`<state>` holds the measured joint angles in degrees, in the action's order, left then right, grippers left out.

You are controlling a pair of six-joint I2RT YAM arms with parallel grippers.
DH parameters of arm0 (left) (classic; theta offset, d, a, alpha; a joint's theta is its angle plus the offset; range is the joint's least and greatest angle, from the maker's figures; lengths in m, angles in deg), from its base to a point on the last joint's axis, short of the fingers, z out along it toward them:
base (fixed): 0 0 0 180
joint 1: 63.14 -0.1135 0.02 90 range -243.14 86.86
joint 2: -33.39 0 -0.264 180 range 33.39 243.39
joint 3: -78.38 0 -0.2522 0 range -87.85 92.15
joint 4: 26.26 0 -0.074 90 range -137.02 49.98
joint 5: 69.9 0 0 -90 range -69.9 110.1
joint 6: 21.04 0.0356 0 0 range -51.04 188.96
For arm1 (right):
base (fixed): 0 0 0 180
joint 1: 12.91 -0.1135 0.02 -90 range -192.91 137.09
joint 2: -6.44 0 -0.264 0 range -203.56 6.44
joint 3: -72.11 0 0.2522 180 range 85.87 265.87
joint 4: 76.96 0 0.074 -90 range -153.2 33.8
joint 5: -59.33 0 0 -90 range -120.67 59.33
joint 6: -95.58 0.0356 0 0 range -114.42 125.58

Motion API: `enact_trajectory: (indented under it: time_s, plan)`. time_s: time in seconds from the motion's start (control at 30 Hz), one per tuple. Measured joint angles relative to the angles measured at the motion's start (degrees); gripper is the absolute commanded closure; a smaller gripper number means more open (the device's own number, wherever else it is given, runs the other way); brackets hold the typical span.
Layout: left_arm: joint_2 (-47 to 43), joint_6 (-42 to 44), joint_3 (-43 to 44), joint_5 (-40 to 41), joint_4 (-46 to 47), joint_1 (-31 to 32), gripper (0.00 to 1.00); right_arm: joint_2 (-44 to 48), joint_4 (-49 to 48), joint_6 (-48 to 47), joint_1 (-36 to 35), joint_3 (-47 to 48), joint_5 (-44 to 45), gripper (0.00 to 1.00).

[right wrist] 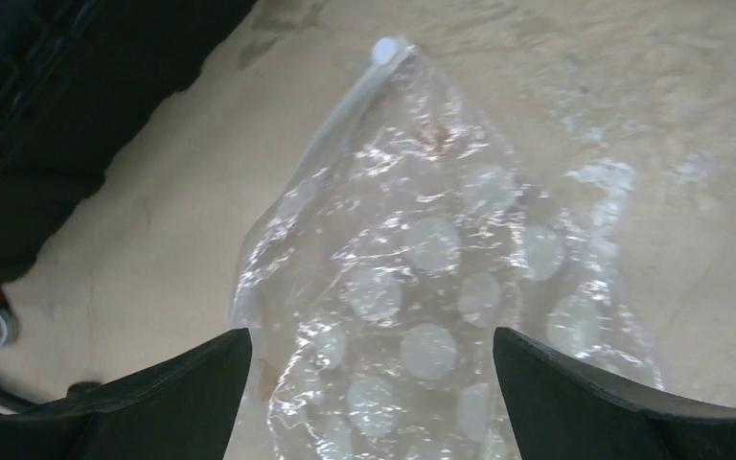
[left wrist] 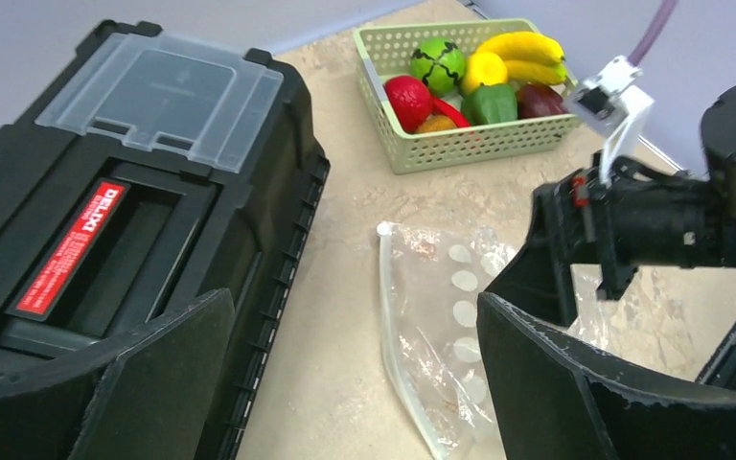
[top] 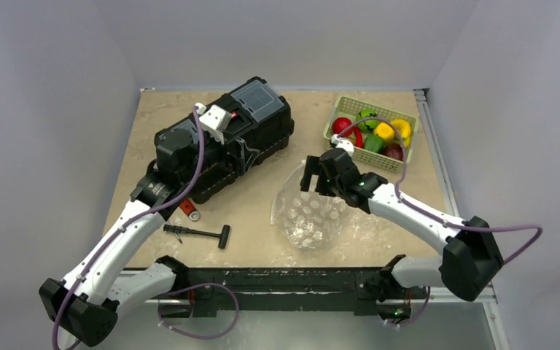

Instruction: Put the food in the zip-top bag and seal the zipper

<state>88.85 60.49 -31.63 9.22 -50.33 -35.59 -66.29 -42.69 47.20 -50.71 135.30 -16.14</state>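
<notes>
The bag [top: 310, 215] lies flat on the desk [top: 255, 211], at about 5 o'clock from the desk's middle in the top view. It is clear, crinkled and dotted white. The zipper [top: 278, 198] runs down its 9 o'clock edge as a pale strip, and I cannot tell whether it is pressed shut.

The right fingers [right wrist: 153, 402] are spread wide with nothing between them. They hang over the bag's 12 o'clock end, and the wrist view shows the dotted plastic in the gap. Whether they touch it is unclear.

The food [top: 374, 133] sits in a pale green basket [top: 379, 159] at 1 o'clock from the bag and apart from it. It includes red, green and yellow pieces and a banana.

A black toolbox [top: 226, 142] lies at 10 o'clock from the bag. The left fingers [left wrist: 153, 383] are over it, also wide apart and gripping nothing. A black T-handled tool [top: 198, 233] lies at 9 o'clock from the bag, with a small red-handled item [top: 189, 211] just beyond it.
</notes>
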Motion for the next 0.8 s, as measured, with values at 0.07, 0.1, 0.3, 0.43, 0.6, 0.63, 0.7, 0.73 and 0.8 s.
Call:
enact_trajectory:
  time_s: [0.07,0.1,0.3,0.43,0.6,0.63,0.7,0.73,0.8]
  plan:
    - [0.7,-0.1,0.2,-0.9,-0.3,0.0,0.02,-2.6,-0.3,-1.6,-3.0,1.4,-1.0,0.01]
    - [0.9,-0.1,0.3,-1.3,-0.5,0.0,0.02,-4.4,-0.4,-2.4,-4.7,2.6,-1.3,0.01]
    - [1.0,-0.1,1.0,-2.3,-1.0,0.0,0.03,-18.8,-0.4,-5.6,-15.0,10.2,3.6,0.04]
    - [0.7,-0.1,1.2,-2.2,-1.0,0.0,0.03,-27.3,3.0,-5.1,-19.5,13.6,12.6,0.38]
    - [-0.2,0.0,1.2,-1.9,-1.2,0.0,0.03,-30.5,-0.2,-6.5,-20.3,12.7,13.9,1.00]
    - [-0.3,0.1,1.2,-1.8,-1.2,0.0,0.03,-28.8,-1.7,-7.5,-20.2,11.0,13.0,1.00]
    - [-0.4,0.1,1.3,-1.7,-1.3,0.0,0.02,-21.9,-7.2,-9.5,-20.1,4.4,10.0,1.00]
    - [-0.4,0.1,1.4,-1.7,-1.4,0.0,0.02,-17.0,-11.2,-10.6,-19.9,0.0,8.0,1.00]
    - [-0.3,0.1,1.5,-2.1,-1.7,0.0,0.01,-4.1,-19.5,-13.3,-19.5,-9.5,2.9,1.00]
